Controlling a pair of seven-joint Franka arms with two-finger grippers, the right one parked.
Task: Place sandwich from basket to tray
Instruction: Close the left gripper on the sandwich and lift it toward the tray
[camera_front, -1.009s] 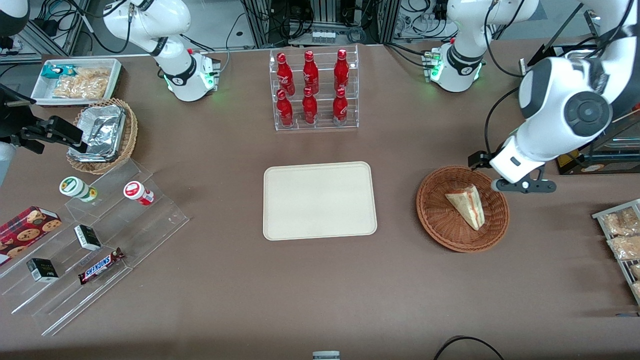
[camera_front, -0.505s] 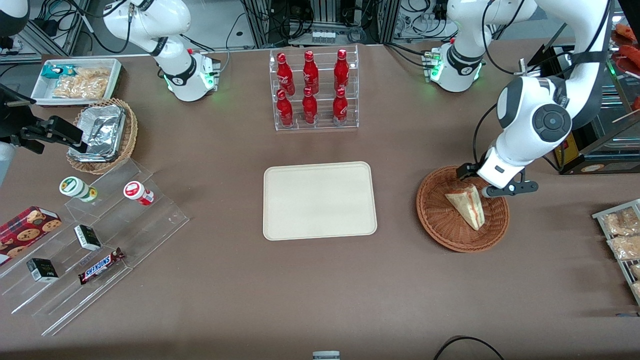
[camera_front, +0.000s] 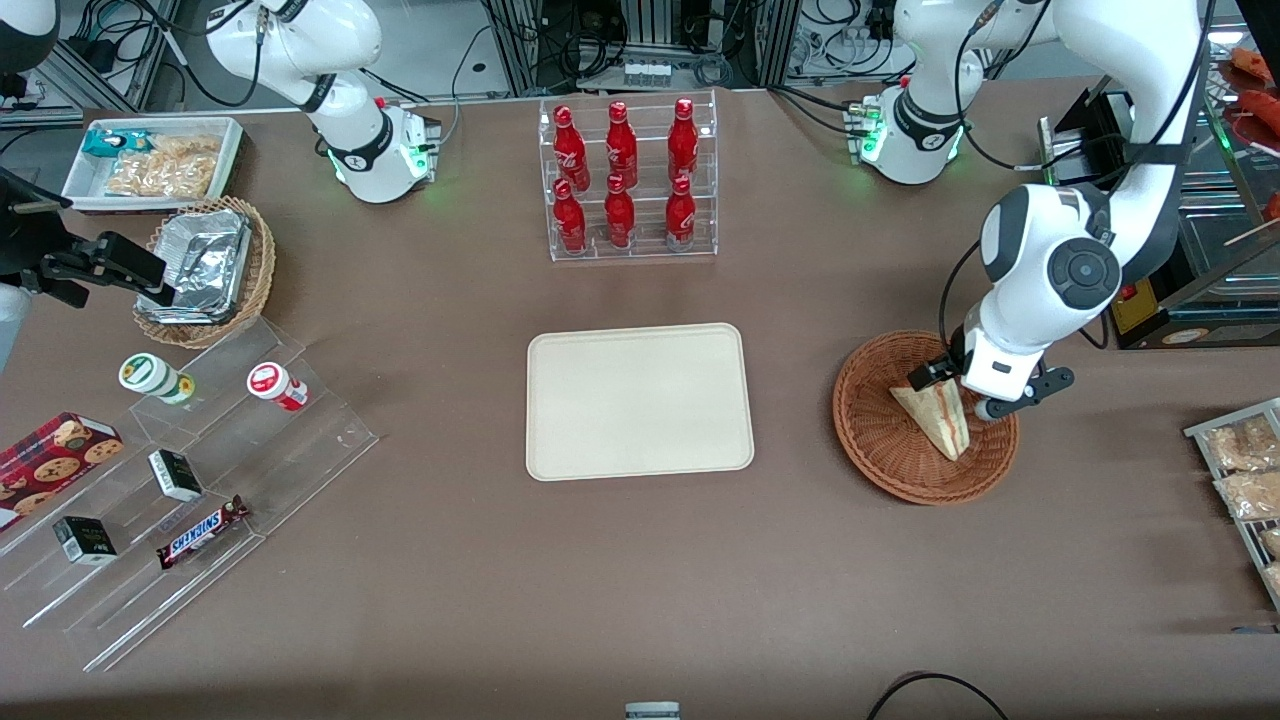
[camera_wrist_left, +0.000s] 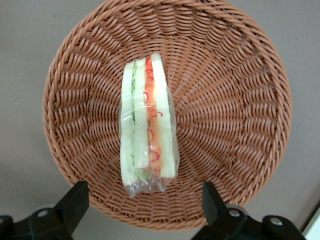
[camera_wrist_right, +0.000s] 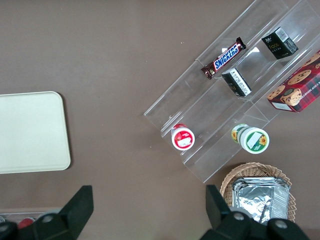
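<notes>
Hovering over the basket (camera_front: 925, 420), gripper (camera_wrist_left: 145, 205) is spread wide, empty; one wrapped sandwich (camera_wrist_left: 147, 125) is lying between and just ahead of its fingertips. One tray (camera_front: 639, 400), bare.

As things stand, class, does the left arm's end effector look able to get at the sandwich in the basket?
Probably yes: the open end effector hangs just above the sandwich, which lies wrapped and alone in the basket.
</notes>
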